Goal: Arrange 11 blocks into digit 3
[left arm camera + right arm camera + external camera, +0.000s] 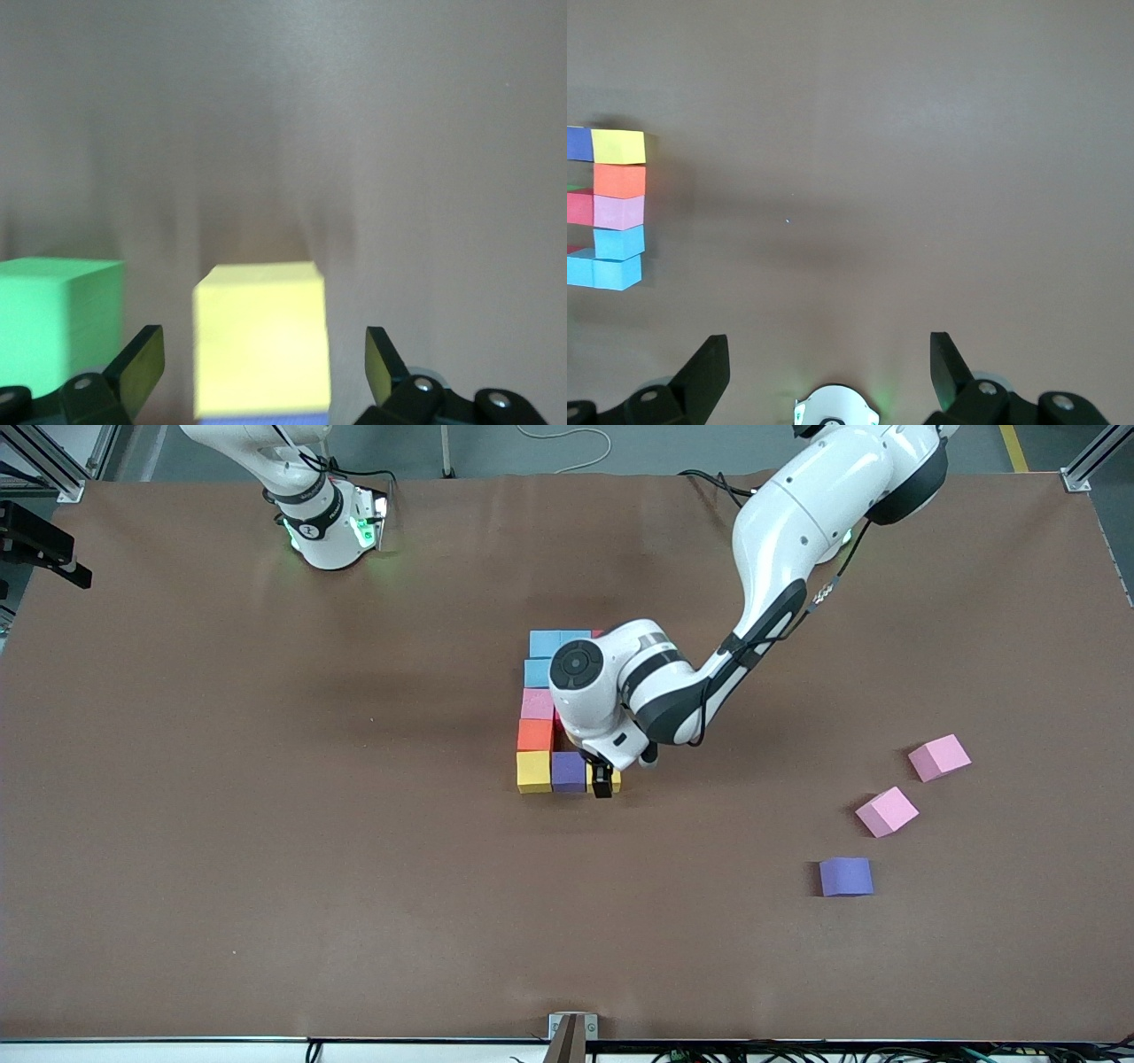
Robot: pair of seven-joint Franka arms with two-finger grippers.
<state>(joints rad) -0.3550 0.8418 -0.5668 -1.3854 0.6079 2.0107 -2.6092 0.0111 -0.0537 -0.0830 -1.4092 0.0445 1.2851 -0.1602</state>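
Brown matte covering spreads over the table (266,824), where the digit 3 (542,717) of foam cubes sits mid-table, its straight edge running light blue, pink, orange, yellow toward the front camera, the rest largely hidden by the left arm. The left pincer (603,778) stands apart around a yellow block (260,336) ending the nearest bar, beside a purple one (569,771). The right pincer (826,367) waits, fingers apart, by its base; no writing is legible anywhere.

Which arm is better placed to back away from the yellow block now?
Left: its open tool straddles the yellow block at the figure's nearest row. The right tool waits near its own base.
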